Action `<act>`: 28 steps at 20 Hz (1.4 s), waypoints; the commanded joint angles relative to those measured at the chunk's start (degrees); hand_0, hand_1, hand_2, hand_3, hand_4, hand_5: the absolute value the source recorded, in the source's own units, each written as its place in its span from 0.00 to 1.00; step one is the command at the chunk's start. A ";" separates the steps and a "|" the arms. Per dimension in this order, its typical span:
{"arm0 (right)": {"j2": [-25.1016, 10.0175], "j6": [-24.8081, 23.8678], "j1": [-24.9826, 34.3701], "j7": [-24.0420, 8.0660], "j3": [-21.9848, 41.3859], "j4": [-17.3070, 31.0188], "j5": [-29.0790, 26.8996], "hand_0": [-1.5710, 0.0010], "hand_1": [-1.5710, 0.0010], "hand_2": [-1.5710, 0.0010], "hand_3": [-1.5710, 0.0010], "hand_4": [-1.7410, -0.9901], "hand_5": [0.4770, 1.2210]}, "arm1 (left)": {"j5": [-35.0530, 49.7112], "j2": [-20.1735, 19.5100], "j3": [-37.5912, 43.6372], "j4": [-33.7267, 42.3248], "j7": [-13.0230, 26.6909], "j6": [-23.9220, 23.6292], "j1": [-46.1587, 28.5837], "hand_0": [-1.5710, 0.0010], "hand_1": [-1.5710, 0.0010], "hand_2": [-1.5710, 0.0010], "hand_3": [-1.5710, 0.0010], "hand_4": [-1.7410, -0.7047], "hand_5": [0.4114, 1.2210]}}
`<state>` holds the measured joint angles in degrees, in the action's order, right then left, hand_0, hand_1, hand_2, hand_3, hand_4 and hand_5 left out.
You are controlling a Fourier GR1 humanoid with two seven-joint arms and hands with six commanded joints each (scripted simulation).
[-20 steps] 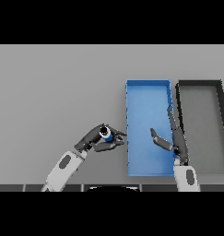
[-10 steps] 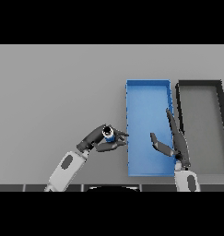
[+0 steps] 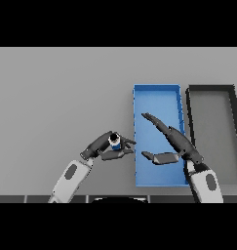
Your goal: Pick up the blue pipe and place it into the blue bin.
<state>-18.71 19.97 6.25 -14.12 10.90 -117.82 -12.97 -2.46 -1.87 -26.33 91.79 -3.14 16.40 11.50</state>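
The blue pipe (image 3: 114, 142) is a short blue cylinder with a pale open top. My left hand (image 3: 102, 148) has its fingers and thumb curled round it, just left of the blue bin (image 3: 157, 97). That bin is a long open tray lying lengthwise away from me. Over the bin's near half hovers my right hand (image 3: 174, 144), open, fingers stretched toward the upper left and thumb pointing left.
A black bin (image 3: 212, 91) of about the same shape lies directly right of the blue one. The grey table (image 3: 56, 97) spreads to the left and far side.
My right hand has swung left across the blue bin, its fingers now reaching up and left. The left hand with the pipe has stayed about where it was.
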 commanded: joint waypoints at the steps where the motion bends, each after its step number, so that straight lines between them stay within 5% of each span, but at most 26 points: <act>1: -0.47 0.62 2.07 -1.58 0.93 -0.36 -0.36 1.00 1.00 0.95 1.00 0.61 0.11 | 0.05 -0.07 0.66 0.16 0.48 0.21 0.74 0.00 0.00 0.00 0.00 0.26 1.00; 8: 2.91 4.06 12.82 -8.27 7.97 2.80 -2.26 1.00 1.00 0.97 1.00 0.61 0.10 | -1.33 1.99 2.17 -0.80 0.26 2.07 1.26 0.00 0.00 0.00 0.00 0.27 1.00; 16: 7.12 6.30 24.13 -11.91 10.86 10.59 -0.56 0.98 0.98 0.95 1.00 0.74 0.06 | -2.50 3.32 3.86 -1.48 1.22 4.70 0.10 0.00 0.00 0.00 0.00 0.26 1.00; 19: 8.49 7.72 26.97 -12.48 11.32 14.00 -0.62 0.96 0.93 0.89 0.97 0.72 0.03 | -3.81 3.86 4.09 -1.16 1.12 5.33 -0.29 0.00 0.00 0.00 0.00 0.27 1.00; 21: 9.15 8.60 27.76 -12.51 11.91 15.07 -0.63 0.79 0.77 0.76 0.85 0.62 0.01 | -3.18 3.93 4.94 -0.21 1.10 6.21 -0.53 0.00 0.00 0.00 0.00 0.22 1.00; 24: 9.99 8.93 27.95 -10.58 12.40 15.89 -0.33 0.44 0.44 0.42 0.51 0.37 0.05 | -3.93 3.91 4.60 -0.01 4.40 6.06 -0.25 0.00 0.00 0.00 0.00 0.11 1.00; 27: 11.41 7.64 27.52 -11.78 12.93 15.58 -1.76 0.23 0.23 0.22 0.35 0.21 0.23 | -1.36 4.47 5.54 -0.15 2.98 6.50 -0.47 0.00 0.00 0.00 0.03 0.06 1.00; 28: 11.58 7.25 26.98 -10.72 13.28 15.40 -2.22 0.18 0.18 0.17 0.30 0.18 0.39 | -0.51 4.93 5.86 -0.67 2.25 7.11 -0.15 0.00 0.00 0.00 0.02 0.05 1.00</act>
<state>-7.12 27.13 33.22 -24.72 24.17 -102.42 -15.37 -2.88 3.07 -20.49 91.12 -0.98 23.66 11.34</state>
